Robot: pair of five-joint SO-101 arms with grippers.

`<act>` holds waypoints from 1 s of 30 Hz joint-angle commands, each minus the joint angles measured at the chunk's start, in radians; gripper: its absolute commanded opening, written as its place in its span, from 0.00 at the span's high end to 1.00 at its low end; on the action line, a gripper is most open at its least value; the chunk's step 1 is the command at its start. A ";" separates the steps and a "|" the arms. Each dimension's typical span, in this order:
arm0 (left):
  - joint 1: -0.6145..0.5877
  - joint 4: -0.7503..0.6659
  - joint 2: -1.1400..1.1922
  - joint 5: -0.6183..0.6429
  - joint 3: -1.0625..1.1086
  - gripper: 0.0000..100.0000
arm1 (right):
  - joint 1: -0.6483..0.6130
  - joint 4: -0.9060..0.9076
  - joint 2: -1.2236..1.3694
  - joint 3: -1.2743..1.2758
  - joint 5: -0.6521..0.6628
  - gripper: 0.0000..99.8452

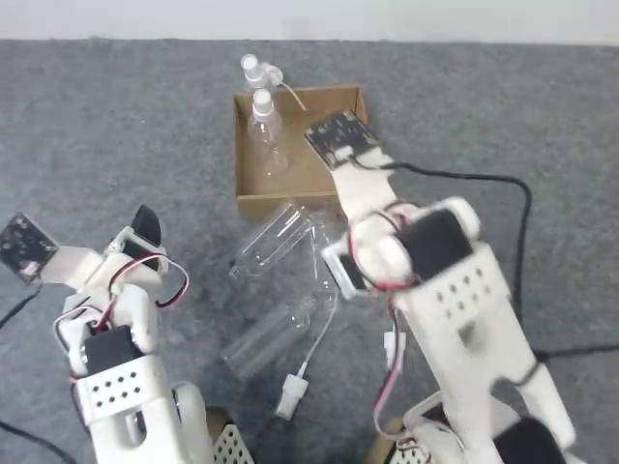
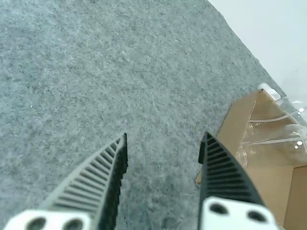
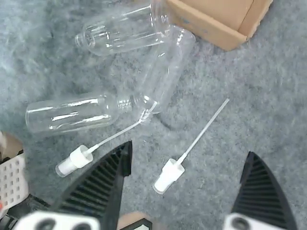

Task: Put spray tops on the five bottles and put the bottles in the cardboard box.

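The cardboard box point(image 1: 311, 172) lies open at the far middle of the carpet. Inside it is a clear bottle point(image 1: 266, 130) with a white spray top; another topped bottle point(image 1: 254, 70) sits just beyond the box's far edge. Three topless clear bottles point(image 3: 122, 28) point(image 3: 165, 72) point(image 3: 72, 115) lie in front of the box. Beside them rest two loose spray tops point(image 3: 74, 160) point(image 3: 168, 176) with long tubes. My right gripper point(image 3: 188, 149) hovers open above the spray tops, holding nothing. My left gripper point(image 2: 164, 138) is open over bare carpet, left of the box point(image 2: 259, 143).
Grey carpet covers the table. The left arm point(image 1: 116, 338) stands at the near left and the right arm point(image 1: 445, 290) at the near right, its black cable point(image 1: 484, 179) trailing right. A white wall runs along the far edge.
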 commanded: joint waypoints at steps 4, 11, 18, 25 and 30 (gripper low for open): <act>0.002 -0.031 -0.014 0.005 -0.010 0.77 | -0.008 0.022 -0.246 0.089 -0.006 0.70; 0.002 -0.034 -0.014 0.005 -0.010 0.77 | -0.008 0.028 -0.423 0.250 -0.009 0.70; 0.002 -0.034 -0.014 0.006 -0.010 0.77 | -0.008 0.031 -0.677 0.453 -0.006 0.70; 0.002 -0.035 -0.014 0.006 -0.008 0.77 | -0.008 0.019 -0.909 0.542 -0.011 0.70; 0.002 -0.060 -0.014 0.005 0.007 0.77 | -0.008 0.016 -0.932 0.548 -0.011 0.70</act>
